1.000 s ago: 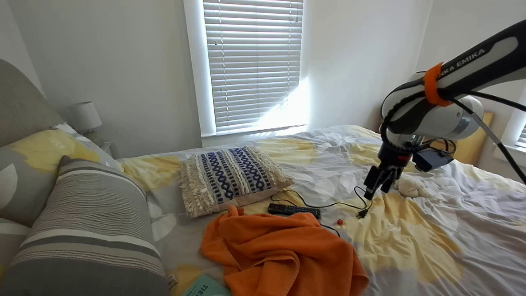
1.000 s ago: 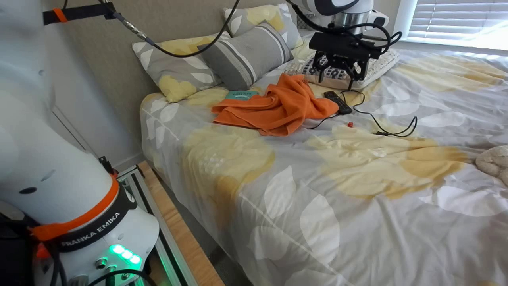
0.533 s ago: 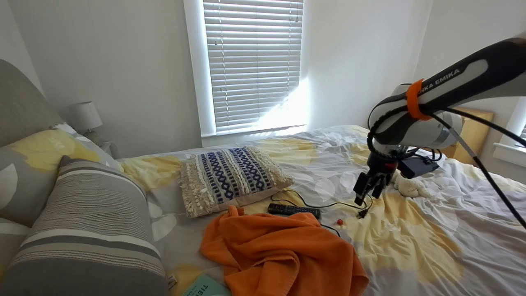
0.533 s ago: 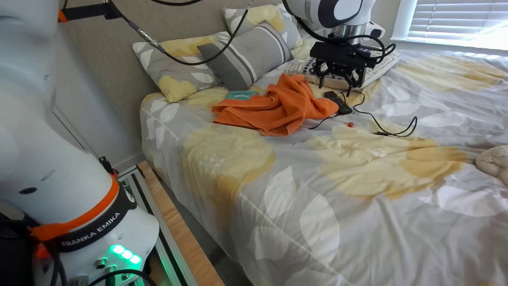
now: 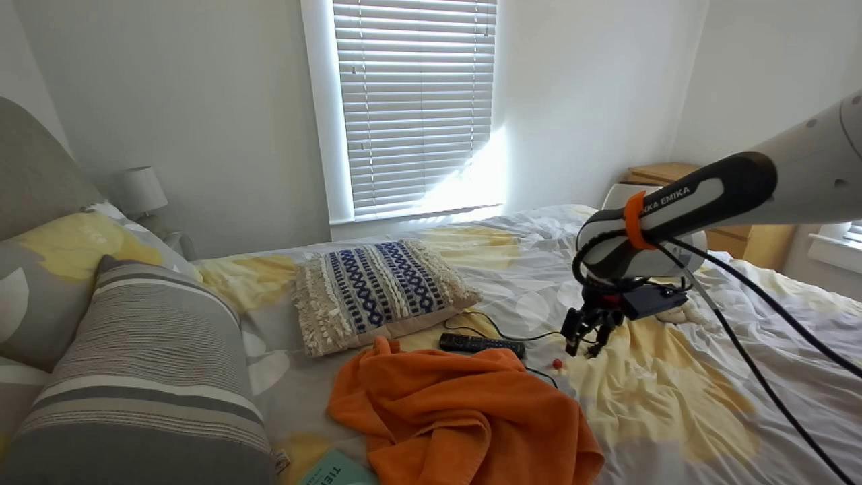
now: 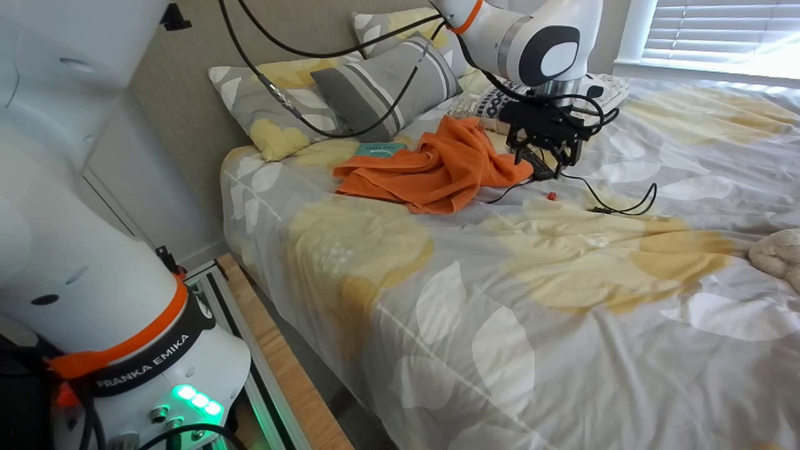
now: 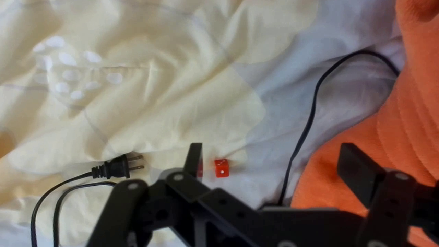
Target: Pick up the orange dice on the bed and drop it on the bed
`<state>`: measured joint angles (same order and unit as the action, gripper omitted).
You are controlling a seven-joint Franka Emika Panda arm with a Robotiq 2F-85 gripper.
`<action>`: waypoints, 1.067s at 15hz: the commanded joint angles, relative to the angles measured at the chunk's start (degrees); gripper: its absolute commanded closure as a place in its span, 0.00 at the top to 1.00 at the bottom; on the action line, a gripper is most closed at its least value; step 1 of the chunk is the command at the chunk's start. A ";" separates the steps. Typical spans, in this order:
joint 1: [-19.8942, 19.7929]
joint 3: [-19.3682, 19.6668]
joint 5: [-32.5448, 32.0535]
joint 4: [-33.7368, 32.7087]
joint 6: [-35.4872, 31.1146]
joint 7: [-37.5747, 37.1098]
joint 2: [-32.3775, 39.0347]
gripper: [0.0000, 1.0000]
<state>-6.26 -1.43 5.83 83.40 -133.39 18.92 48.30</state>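
Resting on rumpled bed (image 6: 562, 375): die (image 7: 222, 168) (red, white-pipped cube).

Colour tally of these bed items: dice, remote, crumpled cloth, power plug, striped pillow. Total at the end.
Black: 2 (remote, power plug)
Orange: 1 (crumpled cloth)
Red: 1 (dice, though the task calls it orange)
Mainly grey: 1 (striped pillow)
Total: 5

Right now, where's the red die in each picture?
In an exterior view: red die right of and below centre.
In an exterior view: die right of and slightly above centre.
Wrist view: die directly below centre.
Shared landmark: orange blanket, mostly left of it in both exterior views, right in the wrist view.
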 commanded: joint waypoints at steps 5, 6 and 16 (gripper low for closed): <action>0.32 0.76 -3.62 -14.76 -1.17 -4.08 12.55 1.00; 0.14 0.65 -3.62 -16.29 -1.33 -4.04 13.75 1.00; 0.96 1.35 -5.68 -28.42 -0.69 -4.51 23.36 0.72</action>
<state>-6.03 -0.88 1.94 60.70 -134.03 16.45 67.35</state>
